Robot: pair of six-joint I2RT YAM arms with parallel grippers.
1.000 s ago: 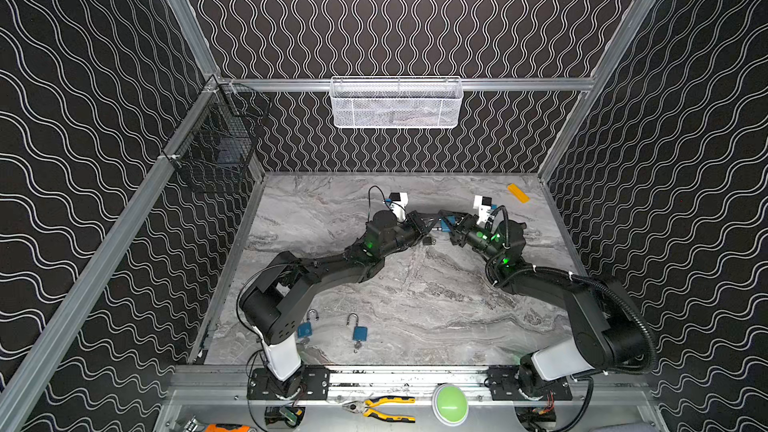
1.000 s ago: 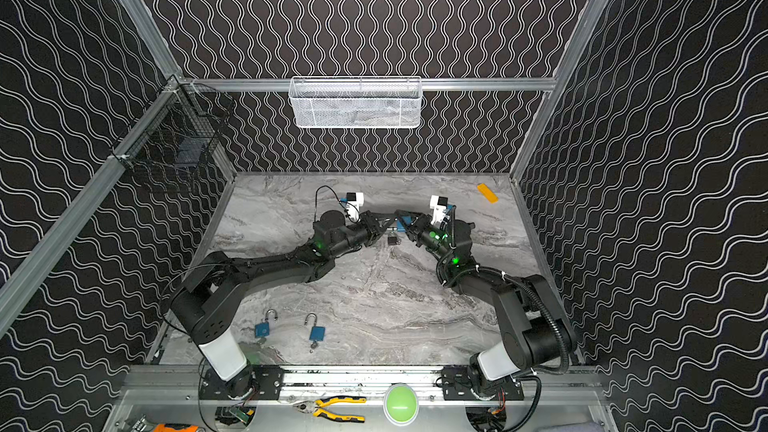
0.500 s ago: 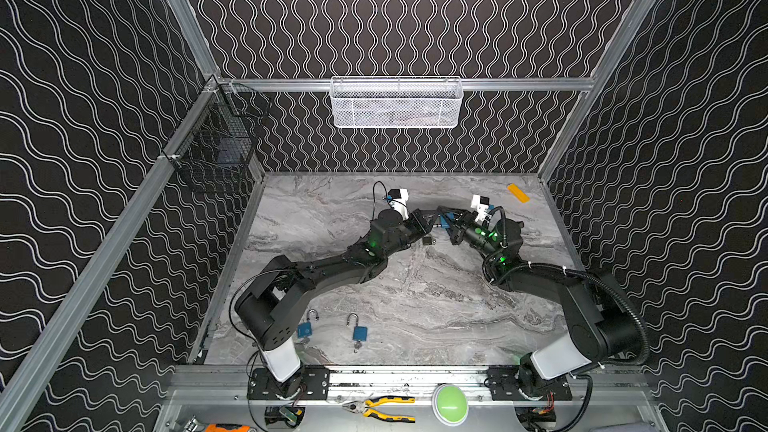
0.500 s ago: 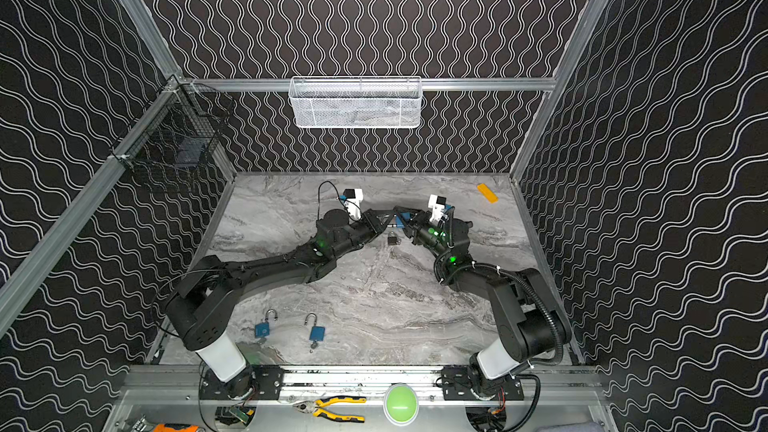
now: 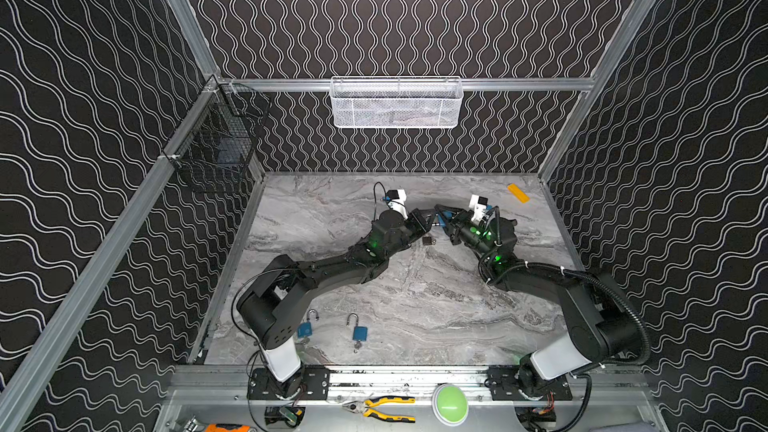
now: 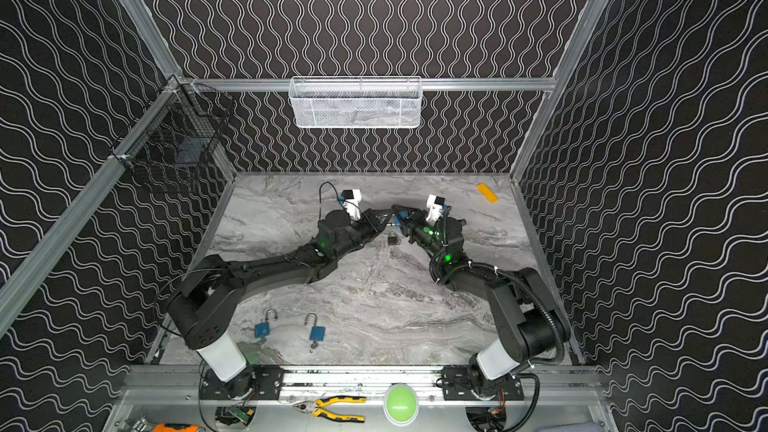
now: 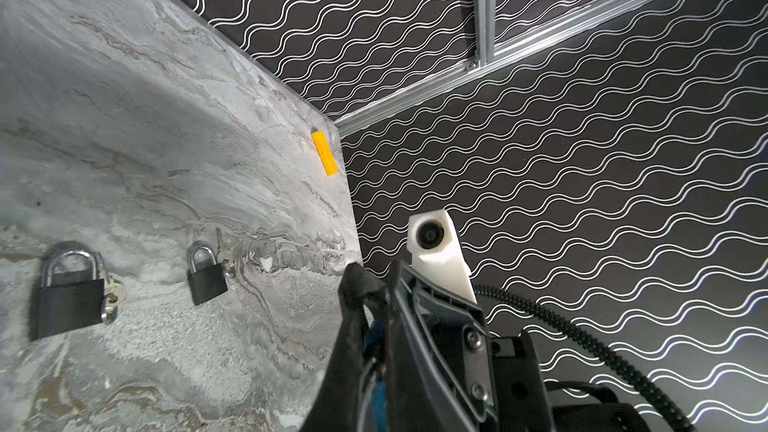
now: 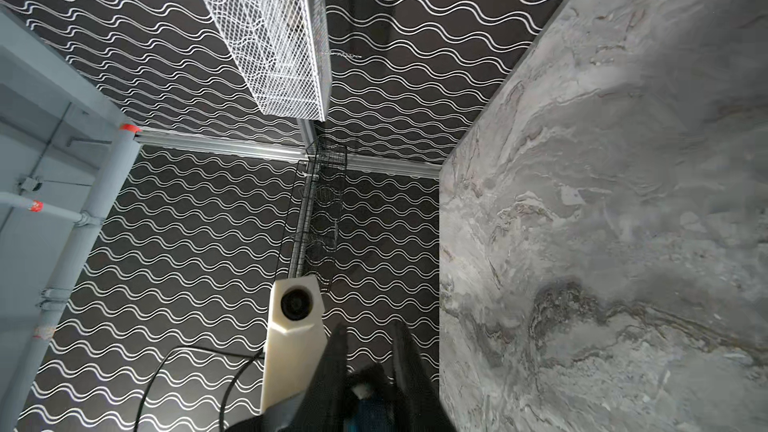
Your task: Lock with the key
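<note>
At the back middle of the table both arms meet above the marble. My right gripper (image 5: 443, 214) (image 6: 400, 214) (image 8: 371, 334) is shut on a blue padlock (image 5: 446, 215) (image 8: 374, 411) (image 7: 377, 392), held off the surface. My left gripper (image 5: 433, 222) (image 6: 390, 221) (image 7: 358, 288) is shut, its tips pressed against the padlock's end between the right fingers. There a small silver piece, the key (image 8: 360, 389), shows; most of it is hidden.
Two black padlocks (image 7: 68, 301) (image 7: 205, 274) with keys lie on the marble below the grippers; one black padlock (image 5: 428, 240) shows in both top views. Two blue padlocks (image 5: 304, 328) (image 5: 359, 332) lie front left. A yellow block (image 5: 518, 193) sits back right. Wire baskets (image 5: 397, 103) hang on the walls.
The two grippers have drawn closer together at the back middle, the left arm reaching slightly further right. Neither gripper's hold has changed.
</note>
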